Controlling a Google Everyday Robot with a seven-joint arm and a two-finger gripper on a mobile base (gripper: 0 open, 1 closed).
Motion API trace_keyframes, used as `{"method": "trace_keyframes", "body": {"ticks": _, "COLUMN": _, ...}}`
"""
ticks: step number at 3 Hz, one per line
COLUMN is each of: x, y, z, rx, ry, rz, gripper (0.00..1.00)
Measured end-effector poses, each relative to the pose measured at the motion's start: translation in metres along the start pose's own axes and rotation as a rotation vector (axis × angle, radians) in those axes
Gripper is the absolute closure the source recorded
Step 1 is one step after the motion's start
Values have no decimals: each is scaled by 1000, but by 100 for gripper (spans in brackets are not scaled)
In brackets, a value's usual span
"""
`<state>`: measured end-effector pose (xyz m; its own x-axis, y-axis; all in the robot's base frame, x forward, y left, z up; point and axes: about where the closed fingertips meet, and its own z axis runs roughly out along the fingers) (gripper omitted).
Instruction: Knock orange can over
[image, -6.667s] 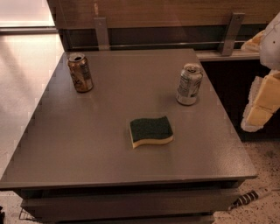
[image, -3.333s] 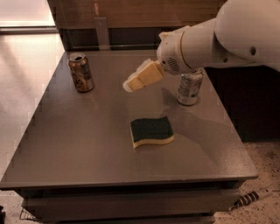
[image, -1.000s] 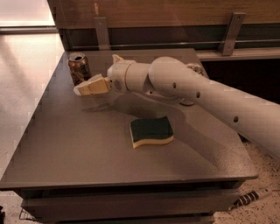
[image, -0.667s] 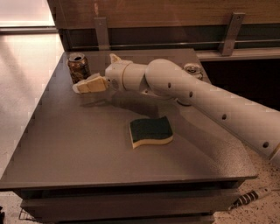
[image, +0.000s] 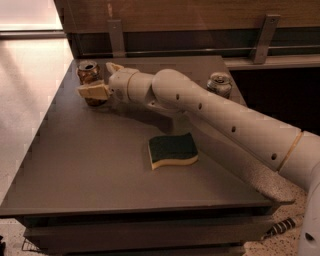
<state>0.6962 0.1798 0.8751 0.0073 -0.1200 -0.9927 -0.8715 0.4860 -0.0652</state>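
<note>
Dark grey bench (image: 75, 165) carries everything. A pale arm (image: 225, 120) reaches across it from the right. A green-and-yellow sponge (image: 172, 150) lies near the middle, and a silver can (image: 219, 83) stands far right. The orange can (image: 88, 74) stands upright at the far left corner. The end effector (image: 102, 79) is spread open, one finger across the can's front.

Orange can (image: 88, 71) upright at table (image: 75, 165) far-left corner. Gripper (image: 96, 80) at same corner, fingers apart: 1 finger (image: 93, 91) across can's front, other behind-right of it. Arm (image: 225, 120) crosses in from front-right corner. 2nd can (image: 219, 84) near far-right corner. Sponge (image: 172, 150) mid-table, nearer front edge.
</note>
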Motion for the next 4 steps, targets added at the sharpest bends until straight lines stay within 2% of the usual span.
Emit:
{"method": "trace_keyframes", "body": {"ticks": 1, "x": -1, "y": 9, "z": 17, "rx": -8, "ry": -11, "rz": -10, "gripper": 54}}
{"method": "trace_keyframes", "body": {"ticks": 2, "x": -2, "y": 10, "z": 17, "rx": -11, "ry": -10, "rz": -10, "gripper": 78}}
{"method": "trace_keyframes", "body": {"ticks": 3, "x": -2, "y": 12, "z": 18, "rx": -14, "ry": -11, "rz": -10, "gripper": 99}}
{"method": "trace_keyframes", "body": {"ticks": 4, "x": -2, "y": 12, "z": 19, "rx": -16, "ry": -10, "rz": -9, "gripper": 100}}
